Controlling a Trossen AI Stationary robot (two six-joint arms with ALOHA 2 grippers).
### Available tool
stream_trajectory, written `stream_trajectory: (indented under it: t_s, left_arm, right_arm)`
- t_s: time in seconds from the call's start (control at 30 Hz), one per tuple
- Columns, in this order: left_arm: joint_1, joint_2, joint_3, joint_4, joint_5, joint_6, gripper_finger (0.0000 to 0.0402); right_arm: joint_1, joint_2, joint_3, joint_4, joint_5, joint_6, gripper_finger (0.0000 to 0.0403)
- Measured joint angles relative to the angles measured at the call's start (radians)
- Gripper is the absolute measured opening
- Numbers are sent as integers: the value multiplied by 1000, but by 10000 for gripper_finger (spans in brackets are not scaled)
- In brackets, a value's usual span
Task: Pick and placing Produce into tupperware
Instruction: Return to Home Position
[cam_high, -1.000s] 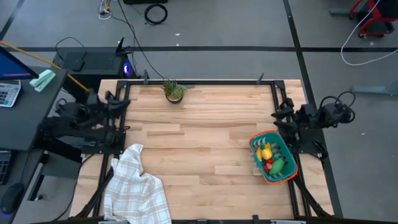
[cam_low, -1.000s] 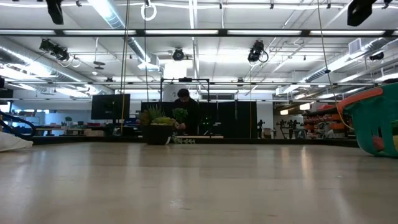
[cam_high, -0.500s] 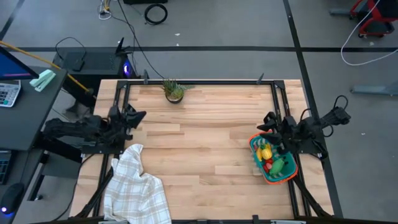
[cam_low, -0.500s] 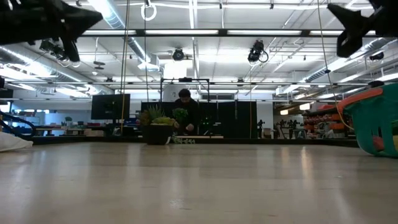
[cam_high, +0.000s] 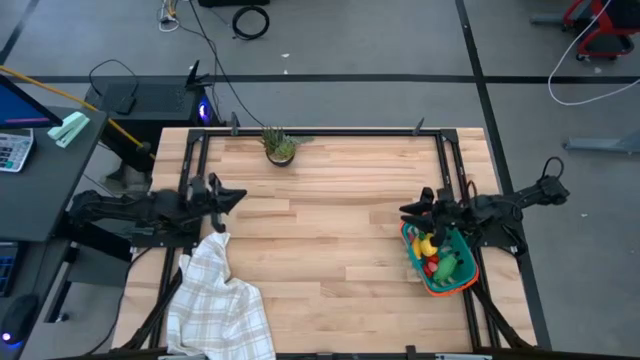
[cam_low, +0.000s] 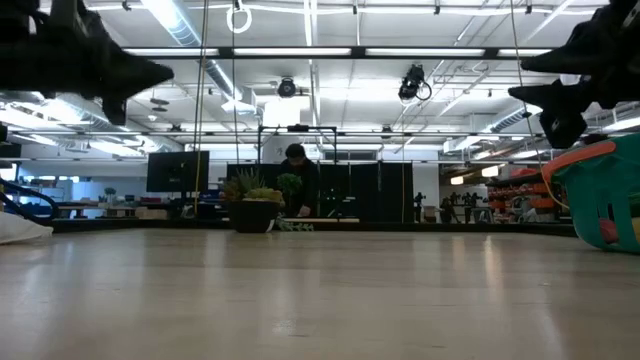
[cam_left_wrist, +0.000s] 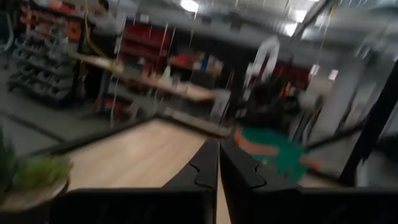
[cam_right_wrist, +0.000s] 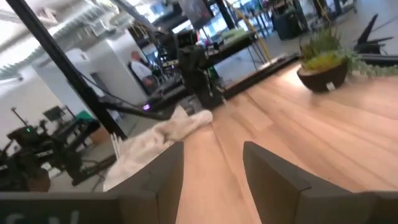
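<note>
The teal tupperware (cam_high: 455, 283) with its orange rim stands near the table's right edge; it also shows in the low view (cam_low: 603, 192) and, blurred, in the left wrist view (cam_left_wrist: 277, 152). Inside it lie yellow produce (cam_high: 428, 243), red pieces (cam_high: 431, 266) and a green vegetable (cam_high: 449, 266). My right gripper (cam_high: 404, 210) hovers in the air just left of the tub's far end, open (cam_right_wrist: 211, 152). My left gripper (cam_high: 240, 193) hangs above the table's left part, shut (cam_left_wrist: 219, 146), and points toward the tub.
A white checked cloth (cam_high: 220, 300) lies crumpled at the near left corner. A small potted plant (cam_high: 280, 146) stands at the far edge. Bare wood lies between the arms. A person (cam_low: 297, 175) stands behind the table, and another person (cam_right_wrist: 135, 62) shows in the room.
Both arms have swung out from the table's sides over the wood. My left gripper has moved toward the table's right, my right gripper toward its left, past the tupperware's far end. The tupperware and produce have stayed in place.
</note>
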Motion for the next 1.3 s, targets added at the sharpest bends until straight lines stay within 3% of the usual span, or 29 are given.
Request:
stream_trajectory:
  t_s: [0.17,1.3]
  left_arm:
    - [0,2,2,-181,1,8,27]
    - [0,25,1,-154,1,6,21]
  right_arm:
    - [1,21,11,-7,-9,1,174]
    - [1,23,13,-25,-10,-1,174]
